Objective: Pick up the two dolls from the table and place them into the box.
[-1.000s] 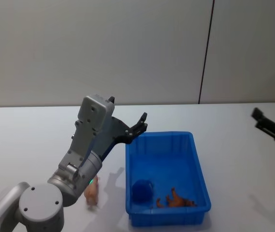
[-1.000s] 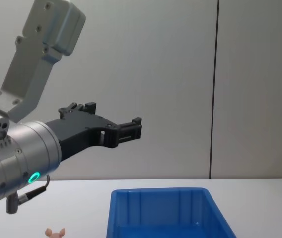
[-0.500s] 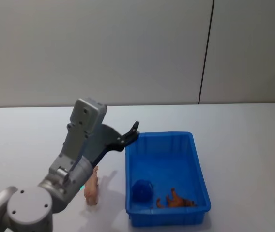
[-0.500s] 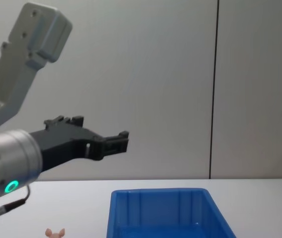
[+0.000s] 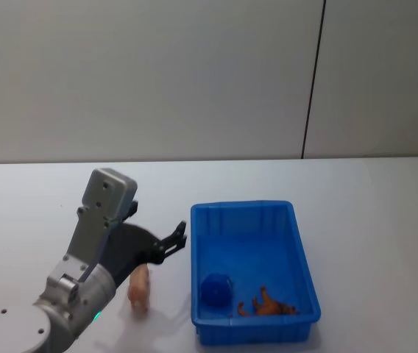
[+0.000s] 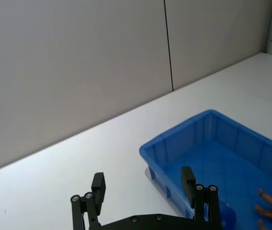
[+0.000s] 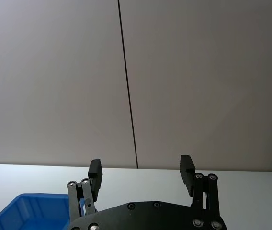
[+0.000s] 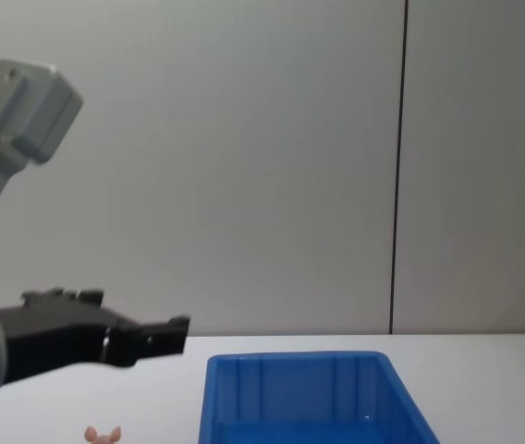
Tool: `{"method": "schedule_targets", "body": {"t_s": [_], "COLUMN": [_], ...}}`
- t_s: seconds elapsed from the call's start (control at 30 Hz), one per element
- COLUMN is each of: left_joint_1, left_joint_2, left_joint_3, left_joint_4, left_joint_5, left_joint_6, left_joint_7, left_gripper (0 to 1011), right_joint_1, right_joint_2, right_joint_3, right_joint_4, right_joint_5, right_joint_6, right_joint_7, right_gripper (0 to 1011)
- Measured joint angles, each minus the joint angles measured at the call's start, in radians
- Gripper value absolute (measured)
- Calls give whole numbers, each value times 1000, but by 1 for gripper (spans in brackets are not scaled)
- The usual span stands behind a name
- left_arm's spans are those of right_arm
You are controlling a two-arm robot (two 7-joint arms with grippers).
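- Above the table [image 5: 40, 198], just left of the box [image 5: 305, 254]: the left gripper [image 5: 176, 239] hangs in the air, jaws spread and empty, its tips pointing toward the box's far-left corner.
- In the left wrist view the left gripper [image 6: 143, 184] shows both fingers well apart, with the box [image 6: 174, 143] beyond them.
- Right gripper [image 7: 140, 173]: jaws spread, nothing between them, raised with the wall behind it and a corner of the box [image 7: 11, 211] low in its wrist view.
- Pink doll [image 5: 140, 287]: lying on the table below the left arm, near the box's left wall but apart from it; the chest view shows its ears [image 8: 103, 435] at the lower edge.
- Brown doll [image 5: 268, 304]: inside the box, on the floor by the near wall.
- A dark blue round thing [image 5: 214, 289] lies on the box floor beside the brown doll; what it is cannot be told.
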Motion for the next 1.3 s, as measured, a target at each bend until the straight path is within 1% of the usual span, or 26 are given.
{"method": "schedule_targets", "body": {"t_s": [0.17, 0.27, 0.3, 0.37, 0.4, 0.5, 0.53, 0.63, 0.73, 0.8, 0.83, 0.9, 0.93, 1.03, 1.3], "left_joint_1": [26, 44, 47, 51, 56, 59, 59, 55, 48, 37, 37, 25, 25, 10, -16], "left_joint_2": [16, 23, 24, 24, 24, 21, 17, 7, -2, -15, -15, -27, -27, -41, -64], "left_joint_3": [-7, -13, -14, -15, -17, -19, -20, -22, -23, -24, -24, -25, -25, -26, -30], "left_joint_4": [-15, -20, -20, -20, -16, -5, 4, 32, 52, 83, 83, 114, 114, 149, 205], "left_joint_5": [-46, -87, -94, -109, -128, -151, -168, -191, -206, -221, -221, -230, -230, -238, -240], "left_joint_6": [48, 85, 92, 105, 120, 138, 151, 168, 179, 191, 191, 197, 197, 201, 203], "left_joint_7": [19, 35, 38, 43, 49, 54, 56, 57, 55, 47, 47, 40, 40, 34, 31], "left_gripper": [1001, 1001, 1001, 1001, 1001, 1001, 1001, 1001, 1001, 1001, 1001, 1001, 1001, 1001, 1001], "right_joint_1": [-7, -9, -10, -11, -11, -13, -14, -15, -16, -16, -16, -17, -17, -17, -18], "right_joint_2": [2, 3, 3, 3, 3, 4, 4, 4, 4, 4, 5, 5, 5, 5, 5], "right_joint_3": [3, 5, 5, 5, 5, 6, 6, 7, 7, 7, 8, 8, 8, 8, 8], "right_joint_4": [-4, -5, -5, -6, -6, -8, -8, -8, -9, -9, -9, -9, -9, -10, -11], "right_joint_5": [1, 1, 1, 2, 2, 2, 2, 3, 3, 3, 3, 3, 3, 3, 3], "right_joint_6": [-4, -6, -6, -8, -8, -9, -9, -10, -10, -11, -11, -11, -11, -11, -12], "right_joint_7": [-7, -10, -10, -12, -12, -14, -14, -16, -17, -17, -17, -18, -18, -18, -19], "right_gripper": [1001, 1001, 1001, 1001, 1001, 1001, 1001, 1001, 1001, 1001, 1001, 1001, 1001, 1001, 1001]}}
